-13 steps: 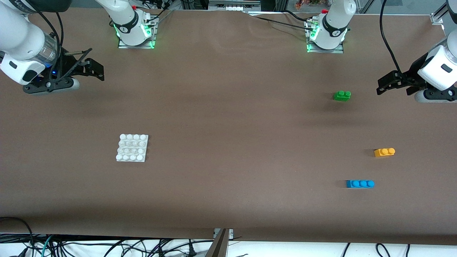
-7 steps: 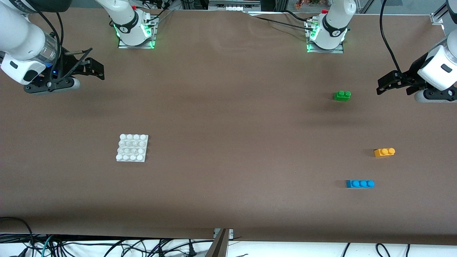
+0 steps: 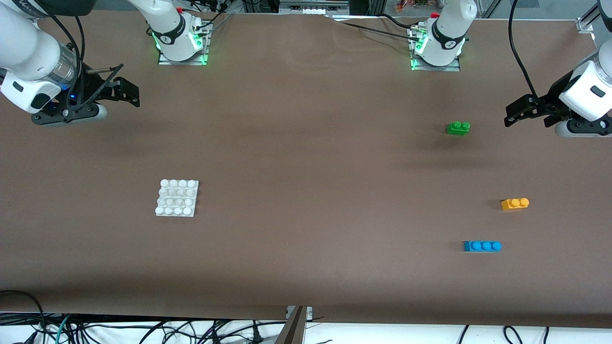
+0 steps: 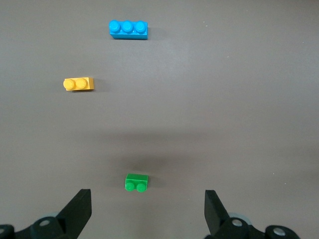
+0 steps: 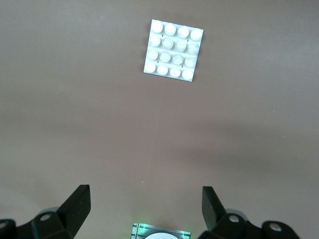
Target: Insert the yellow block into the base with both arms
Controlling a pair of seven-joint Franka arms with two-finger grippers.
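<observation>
Nothing done yet: yellow block point(image 3: 515, 204) untouched, well apart from left gripper point(image 3: 514, 114), fingers wide; base point(image 3: 177, 198) bare, well apart from right gripper point(image 3: 129, 93), wide, empty.

Even overhead light, soft shadows — sharp, glare-free

Glossy plastic yellow block point(image 3: 515, 204) – matt table point(image 3: 306, 157)

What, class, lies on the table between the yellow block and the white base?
Nothing visible: bare table separates the yellow block from the base. The green brick and blue brick lie off that line.
</observation>
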